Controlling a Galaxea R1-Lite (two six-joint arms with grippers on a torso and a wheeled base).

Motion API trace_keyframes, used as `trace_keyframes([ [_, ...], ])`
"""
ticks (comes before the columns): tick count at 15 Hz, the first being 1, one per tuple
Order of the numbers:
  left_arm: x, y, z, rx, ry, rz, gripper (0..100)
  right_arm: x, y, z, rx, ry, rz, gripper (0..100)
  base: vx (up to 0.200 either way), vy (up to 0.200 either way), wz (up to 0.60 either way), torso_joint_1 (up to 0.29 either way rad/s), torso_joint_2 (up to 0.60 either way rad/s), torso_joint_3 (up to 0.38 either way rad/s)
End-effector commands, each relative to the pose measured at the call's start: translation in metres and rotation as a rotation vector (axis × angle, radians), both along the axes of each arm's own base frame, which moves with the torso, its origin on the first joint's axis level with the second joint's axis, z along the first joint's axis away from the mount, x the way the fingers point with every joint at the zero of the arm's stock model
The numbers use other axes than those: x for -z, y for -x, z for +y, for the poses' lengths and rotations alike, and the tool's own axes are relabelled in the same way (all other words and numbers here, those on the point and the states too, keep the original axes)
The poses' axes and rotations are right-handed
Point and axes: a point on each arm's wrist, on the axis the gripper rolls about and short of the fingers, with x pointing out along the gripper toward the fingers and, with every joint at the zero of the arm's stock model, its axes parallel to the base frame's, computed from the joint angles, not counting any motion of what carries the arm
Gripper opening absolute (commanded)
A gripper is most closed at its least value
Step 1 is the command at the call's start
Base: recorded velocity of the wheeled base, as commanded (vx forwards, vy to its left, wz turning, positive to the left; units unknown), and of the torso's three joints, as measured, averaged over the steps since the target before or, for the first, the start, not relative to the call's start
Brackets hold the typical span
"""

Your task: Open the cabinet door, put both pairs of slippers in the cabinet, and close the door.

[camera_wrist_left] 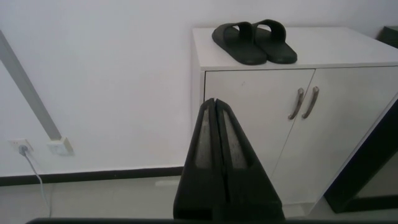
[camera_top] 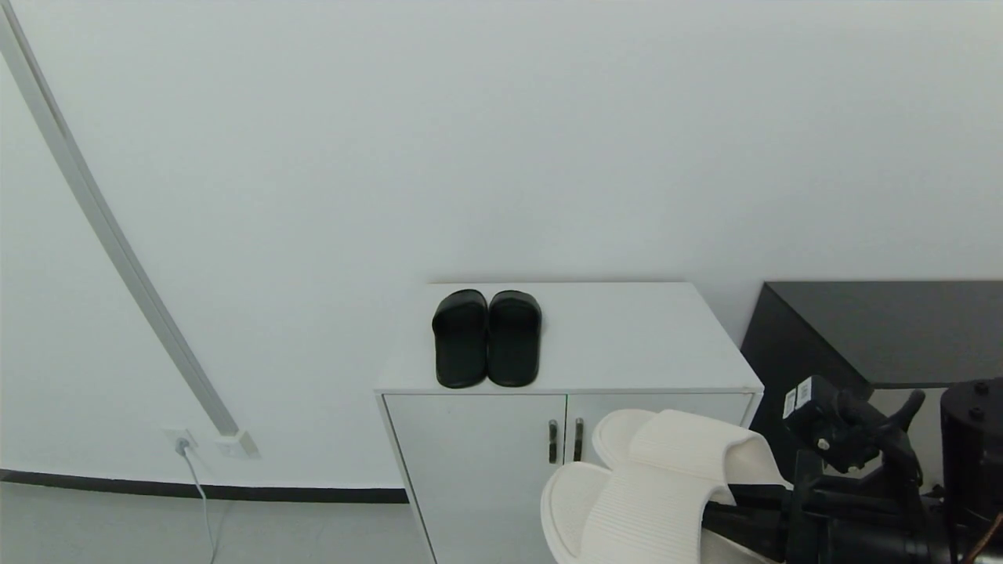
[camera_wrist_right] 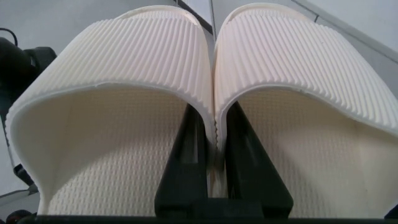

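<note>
A pair of black slippers (camera_top: 487,338) (camera_wrist_left: 255,42) lies side by side on top of the white cabinet (camera_top: 627,345) (camera_wrist_left: 348,46). Both cabinet doors are closed, their two dark handles (camera_top: 565,440) (camera_wrist_left: 303,102) meeting at the middle. My right gripper (camera_wrist_right: 214,134) is shut on a pair of white ribbed slippers (camera_top: 650,486) (camera_wrist_right: 155,68), pinching their inner edges together, low and in front of the right door. My left gripper (camera_wrist_left: 215,106) is shut with nothing in it, hanging left of and in front of the cabinet.
A black table (camera_top: 885,329) stands right of the cabinet, close to it. On the wall to the left a grey conduit (camera_top: 102,227) runs down to a socket (camera_top: 182,442) with a cable. Open floor lies left of the cabinet.
</note>
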Motion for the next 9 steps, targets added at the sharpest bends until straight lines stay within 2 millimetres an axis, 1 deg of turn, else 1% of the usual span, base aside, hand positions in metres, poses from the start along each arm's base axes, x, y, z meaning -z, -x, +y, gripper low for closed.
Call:
trace_keyframes([
  [1,0.0001,0.0,0.0,0.001,0.001,0.0,0,0.0032,-0.0002,0.0003,-0.001,0.01,0.011,0,0.0,0.0,0.0,-0.105,0.26,0.134],
  [7,0.0001,0.0,0.0,0.003,0.002,0.0,0,0.0065,-0.0023,0.0016,0.002,0.022,0.022,0,0.0,0.0,0.0,-0.156,0.35,0.189],
  [8,0.0001,0.0,-0.0001,0.003,0.001,0.0,100,0.0065,-0.0023,0.0016,0.002,0.022,0.022,0,0.0,0.0,0.0,-0.168,0.38,0.207],
  [9,0.0001,0.0,0.0,0.004,0.001,0.0,100,0.0069,-0.0021,0.0015,0.002,0.023,0.024,0,0.0,0.0,0.0,-0.168,0.38,0.212],
])
